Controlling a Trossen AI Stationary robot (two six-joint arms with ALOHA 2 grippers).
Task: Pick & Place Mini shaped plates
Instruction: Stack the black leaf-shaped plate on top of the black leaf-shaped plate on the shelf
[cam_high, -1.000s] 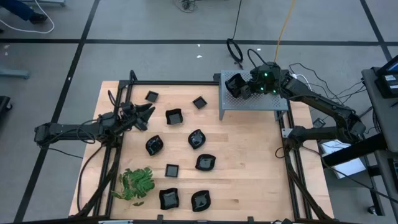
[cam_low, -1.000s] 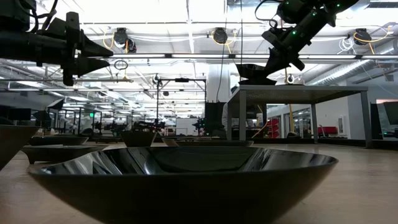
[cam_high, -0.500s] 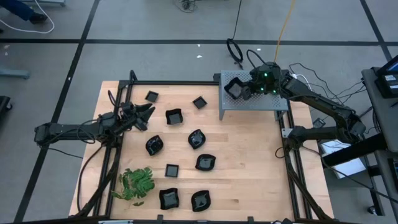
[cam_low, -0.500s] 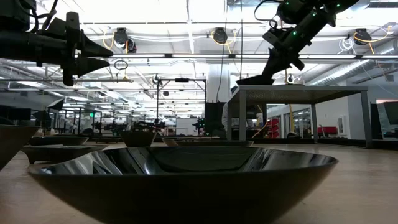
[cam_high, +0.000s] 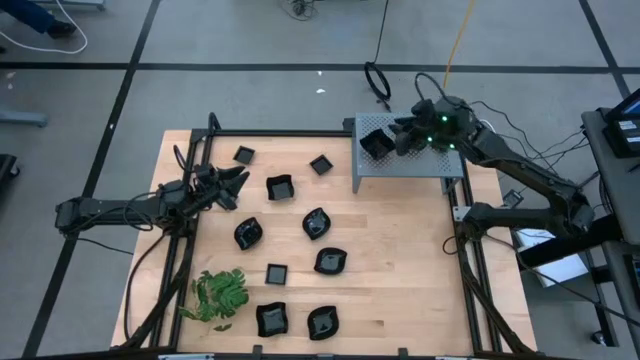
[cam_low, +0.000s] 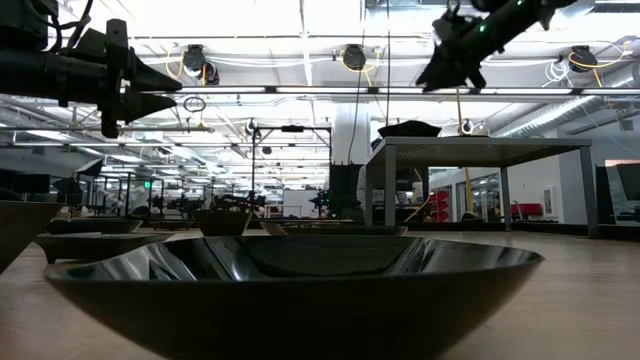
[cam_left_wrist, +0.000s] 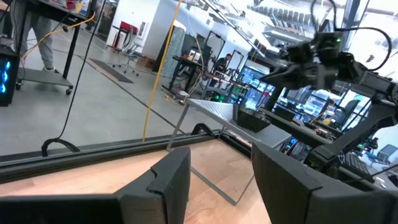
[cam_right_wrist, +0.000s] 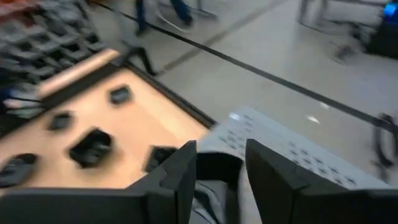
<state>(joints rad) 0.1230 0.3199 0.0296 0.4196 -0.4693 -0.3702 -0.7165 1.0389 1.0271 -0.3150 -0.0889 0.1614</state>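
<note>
One mini shaped plate (cam_high: 375, 145) rests by its base on top of the grey perforated box (cam_high: 420, 165); it also shows in the low view (cam_low: 410, 128). My right gripper (cam_high: 405, 137) hangs open just right of that plate and above it (cam_low: 440, 72), touching nothing. Several more black plates lie on the wooden table, among them a square one (cam_high: 279, 187) and a rounded one (cam_high: 316, 222). My left gripper (cam_high: 236, 181) waits open above the table's left side, its fingers (cam_left_wrist: 171, 180) holding nothing.
A green leafy sprig (cam_high: 220, 295) lies at the near left. A black frame rail (cam_high: 462, 250) borders the table on the right, beside the box. One plate (cam_low: 300, 275) fills the foreground of the low view. Bare wood (cam_high: 400, 260) lies near the right side.
My right gripper has set the plate down on the box top, opened and let go. It has then risen, staying beside the plate over the box. The plate stays where it was put.
</note>
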